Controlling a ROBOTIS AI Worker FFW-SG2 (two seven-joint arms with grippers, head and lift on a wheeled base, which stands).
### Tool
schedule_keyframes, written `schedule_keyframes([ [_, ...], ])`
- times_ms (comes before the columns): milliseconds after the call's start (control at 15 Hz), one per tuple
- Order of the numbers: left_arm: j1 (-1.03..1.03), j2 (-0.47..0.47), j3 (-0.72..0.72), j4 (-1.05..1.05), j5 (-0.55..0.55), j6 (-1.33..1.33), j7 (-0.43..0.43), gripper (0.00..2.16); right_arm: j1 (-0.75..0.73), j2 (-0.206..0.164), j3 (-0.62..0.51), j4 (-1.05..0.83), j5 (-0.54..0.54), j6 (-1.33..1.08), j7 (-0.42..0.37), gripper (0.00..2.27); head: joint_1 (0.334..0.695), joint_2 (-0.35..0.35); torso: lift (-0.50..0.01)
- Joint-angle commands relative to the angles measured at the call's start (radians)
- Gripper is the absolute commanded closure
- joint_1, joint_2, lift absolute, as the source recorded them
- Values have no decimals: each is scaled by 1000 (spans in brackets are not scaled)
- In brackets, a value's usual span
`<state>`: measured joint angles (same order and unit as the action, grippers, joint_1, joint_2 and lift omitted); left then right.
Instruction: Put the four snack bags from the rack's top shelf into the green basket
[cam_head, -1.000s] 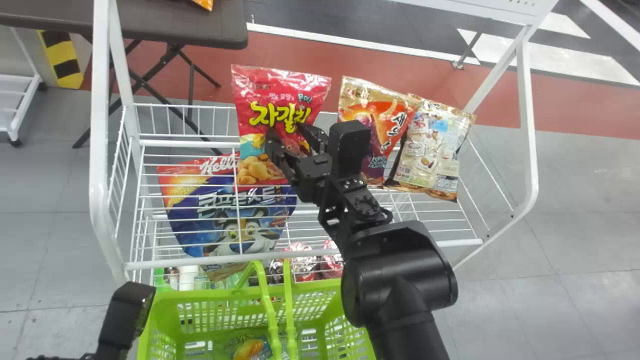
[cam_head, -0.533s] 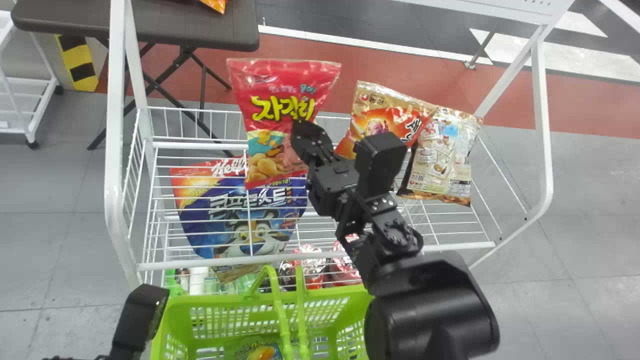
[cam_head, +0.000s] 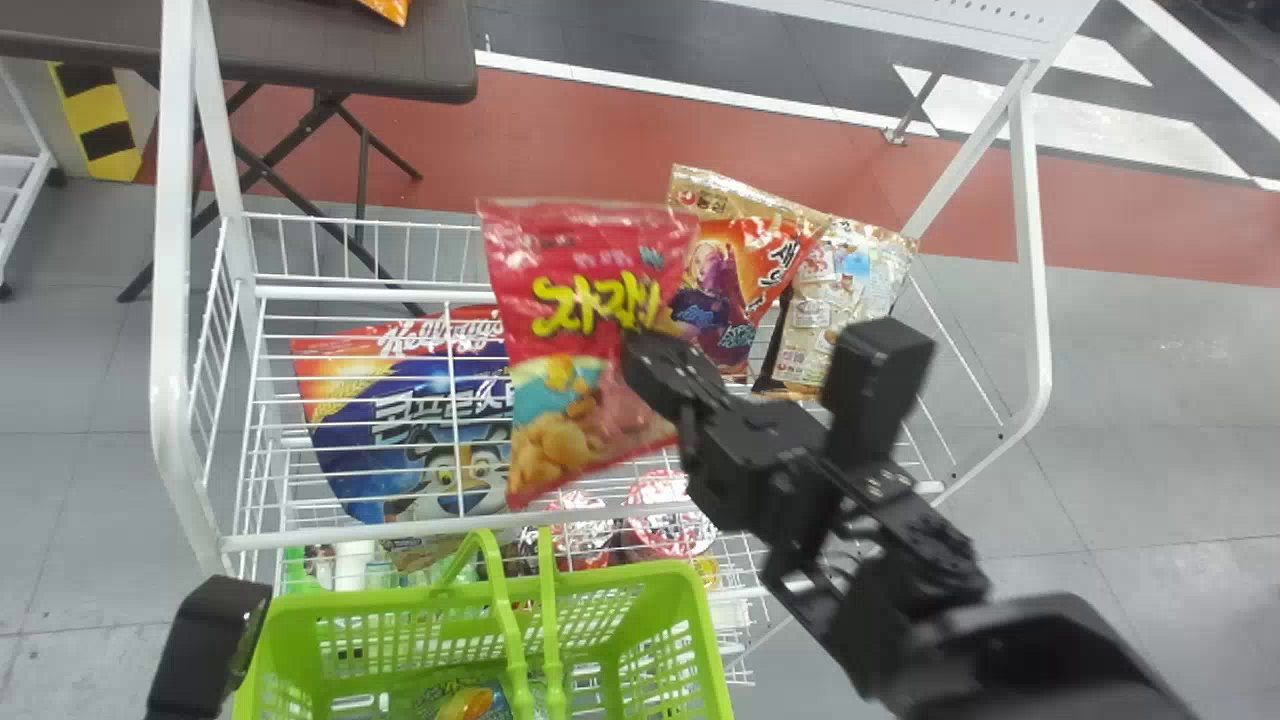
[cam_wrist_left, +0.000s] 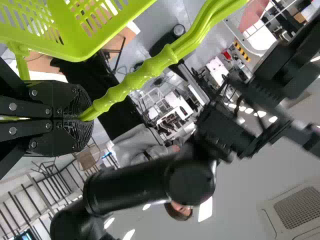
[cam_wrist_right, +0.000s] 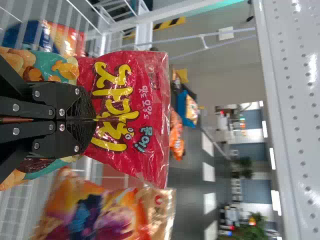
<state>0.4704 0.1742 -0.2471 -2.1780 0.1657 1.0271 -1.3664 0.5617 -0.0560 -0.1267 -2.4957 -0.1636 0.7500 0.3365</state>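
Snack bags (cam_head: 725, 290) (cam_head: 830, 300), two left, are awaiting pickup at two o'clock, the right gripper (cam_wrist_right: 94, 120) is pinching the red bag (cam_head: 560, 390), and one bag (cam_head: 468, 703) is lying in the seven-o'clock basket (cam_head: 620, 578).

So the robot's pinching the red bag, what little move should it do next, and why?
I'd swing the right end effector toward the basket, probably until the red bag is above its opening. The bag is held tight but is over the rack, and the left end effector grips the basket's handle.
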Motion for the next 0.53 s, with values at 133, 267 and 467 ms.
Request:
schedule_keyframes([
  [133, 0, -2, 8, -3, -3, 0, 4, 1666, 196, 16, -203, -200, -105, 111, 38, 2074, 695, -350, 0],
  [267, -3, -4, 2, -3, -15, 3, 9, 1666, 233, 19, -289, -218, -137, 127, 67, 2074, 695, -350, 0],
  [467, -4, -10, 0, -3, -21, 6, 15, 1666, 250, 35, -392, -241, -248, 366, 177, 2074, 695, -350, 0],
])
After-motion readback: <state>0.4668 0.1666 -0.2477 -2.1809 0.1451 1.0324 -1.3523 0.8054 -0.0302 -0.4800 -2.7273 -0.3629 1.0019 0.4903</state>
